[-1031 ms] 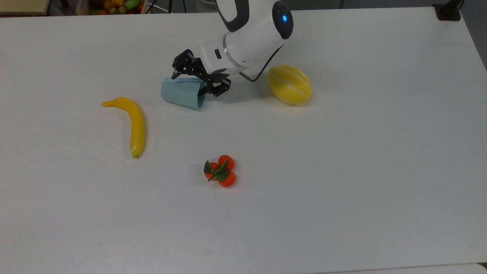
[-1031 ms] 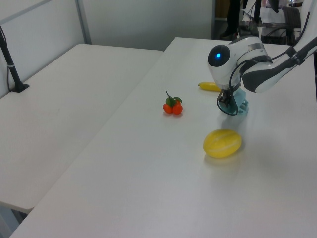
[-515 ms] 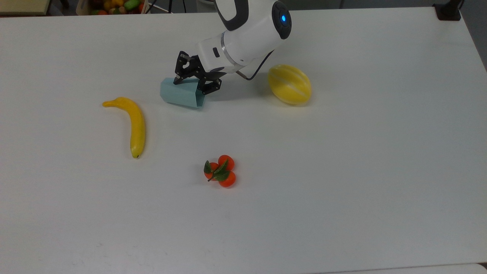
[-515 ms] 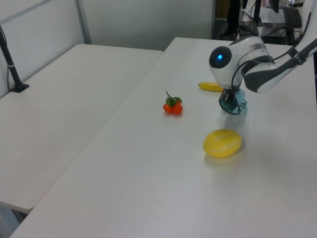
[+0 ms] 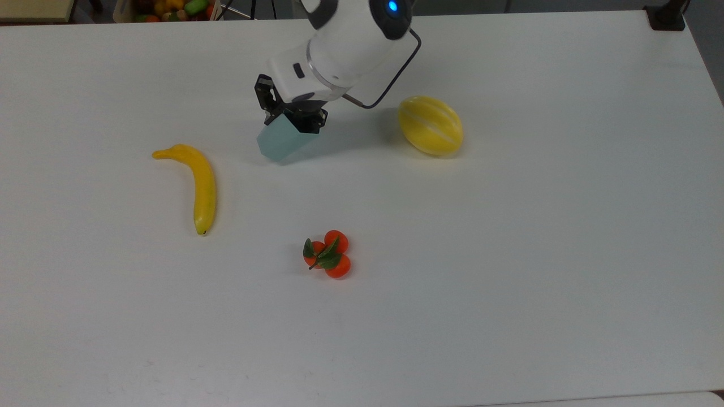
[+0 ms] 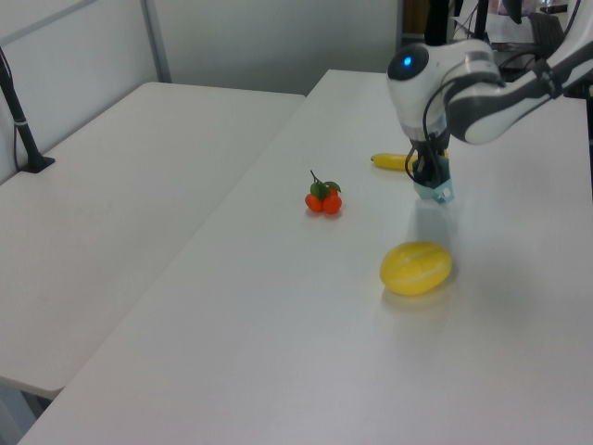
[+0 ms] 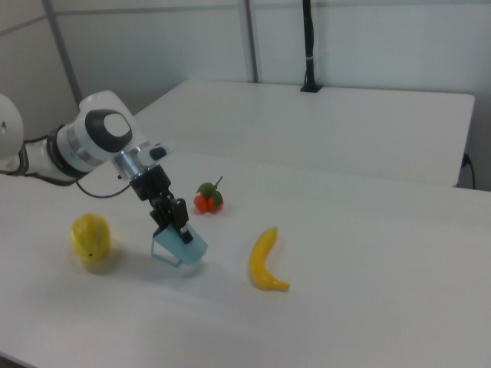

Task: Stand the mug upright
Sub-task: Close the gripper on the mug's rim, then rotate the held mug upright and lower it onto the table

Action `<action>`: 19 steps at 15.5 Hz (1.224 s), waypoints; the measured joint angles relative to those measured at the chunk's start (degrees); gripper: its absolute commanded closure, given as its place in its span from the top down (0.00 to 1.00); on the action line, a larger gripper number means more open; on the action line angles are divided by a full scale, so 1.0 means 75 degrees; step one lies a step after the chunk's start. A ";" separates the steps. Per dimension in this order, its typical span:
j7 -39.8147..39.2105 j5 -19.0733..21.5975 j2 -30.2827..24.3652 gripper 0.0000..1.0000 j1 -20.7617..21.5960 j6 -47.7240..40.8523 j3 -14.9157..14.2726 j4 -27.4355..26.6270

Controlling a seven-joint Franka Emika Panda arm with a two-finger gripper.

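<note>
The gripper (image 5: pixel 294 116) has the mug (image 5: pixel 281 142) by its rim, jaws clamped on the wall at the open end, and the cup hangs tilted, narrow base angled down toward the table (image 5: pixel 509 254). In the right view the gripper (image 7: pixel 175 218) pinches the upper edge of the mug (image 7: pixel 180 247) with the open mouth facing the right view's left and the lower edge at, or just above, the tabletop; whether it touches is hard to call. A rim grip makes sense here: holding one wall lets the wrist swing the cup about that edge until the base comes underneath. The mug sits roughly between the yellow melon (image 5: pixel 430 125) and the banana (image 5: pixel 195 183), not right beside either. The cluster of small orange fruits (image 5: pixel 329 254) lies well apart from the melon, out toward the table's middle, no obstacle. In the left view the arm (image 6: pixel 463 79) leans over the mug (image 6: pixel 435 190) from beyond the melon (image 6: pixel 415 267). My read: mid-rotation, not upright yet; the wrist needs to finish turning, lower the base flat, then let go. The risk is the faceted wall slipping in the pinch.
</note>
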 measured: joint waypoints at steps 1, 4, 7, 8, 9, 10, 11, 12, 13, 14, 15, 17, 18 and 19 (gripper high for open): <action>-0.0377 0.0279 -0.0063 0.00 -0.0077 -0.0052 0.0000 0.0133; -0.1458 0.1397 -0.0256 0.00 -0.0284 -0.0452 -0.0009 0.0708; -0.2356 0.2629 -0.0309 0.00 -0.0509 -0.0654 -0.0016 0.1311; -0.2677 0.3010 -0.0293 0.00 -0.0554 -0.0656 -0.0016 0.1441; -0.3032 0.3438 -0.0254 0.00 -0.0600 -0.0657 -0.0016 0.1555; -0.3374 0.3885 -0.0192 0.00 -0.0668 -0.0657 -0.0017 0.1666; -0.3788 0.4320 -0.0111 0.00 -0.0758 -0.0657 -0.0018 0.1774; -0.4272 0.4666 -0.0019 0.00 -0.0850 -0.0658 -0.0019 0.1883; -0.4780 0.4898 0.0075 0.00 -0.0926 -0.0668 -0.0019 0.1969; -0.5285 0.5059 0.0162 0.00 -0.0985 -0.0718 -0.0020 0.2039; -0.5924 0.5189 0.0287 0.00 -0.1037 -0.0799 -0.0019 0.2089; -0.6778 0.5202 0.0498 0.00 -0.1056 -0.0954 -0.0019 0.2156; -0.7186 0.5201 0.0621 0.00 -0.1054 -0.1077 -0.0019 0.2198; -0.7517 0.5161 0.0748 0.00 -0.1051 -0.1154 -0.0019 0.2253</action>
